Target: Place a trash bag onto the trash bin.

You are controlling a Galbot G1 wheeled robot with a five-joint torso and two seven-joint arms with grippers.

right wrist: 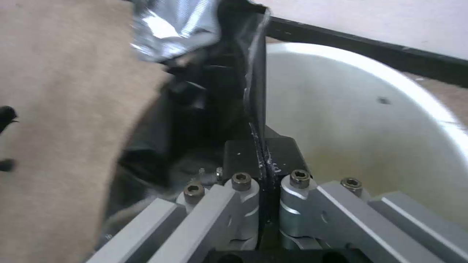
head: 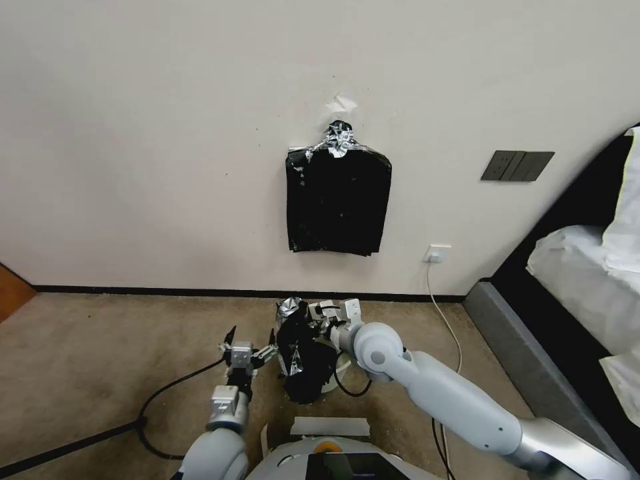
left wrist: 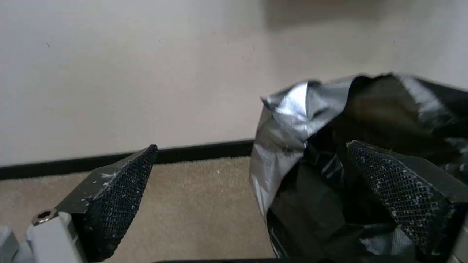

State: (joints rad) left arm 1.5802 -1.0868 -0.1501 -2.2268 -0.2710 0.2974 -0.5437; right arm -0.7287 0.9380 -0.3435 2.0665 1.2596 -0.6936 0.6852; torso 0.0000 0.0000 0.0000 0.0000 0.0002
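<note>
Right gripper [right wrist: 263, 157] is clamping one thin edge of the trash bag [head: 303, 360]; its fingers [right wrist: 285, 155] are pressed together on the film, which is running up out of the pinch. The bag is hanging crumpled from that grip, low over the carpet [head: 100, 360], just in front of the robot's base. The trash bin [right wrist: 370, 120] is sitting on the floor right beside the held film, its cream interior bare, so the bag is not yet over the rim.

Left gripper [head: 251, 347] is moving just to the left of the bag, fingers [left wrist: 117, 197] spread wide. In the left wrist view the one finger is showing against the bag's black folds, the other well out over bare carpet; whether any film is lying between them cannot be told.

Judgement on the step: the bag mouth needs opening. The left fingers should be closing on the edge opposite the right pinch, taking a single layer only, then drawing apart gently, since the film looks thin and liable to slip or tear. The mouth should be wider than the rim before lowering.

The bundle of bags [head: 338, 200] is hanging on the wall above.
</note>
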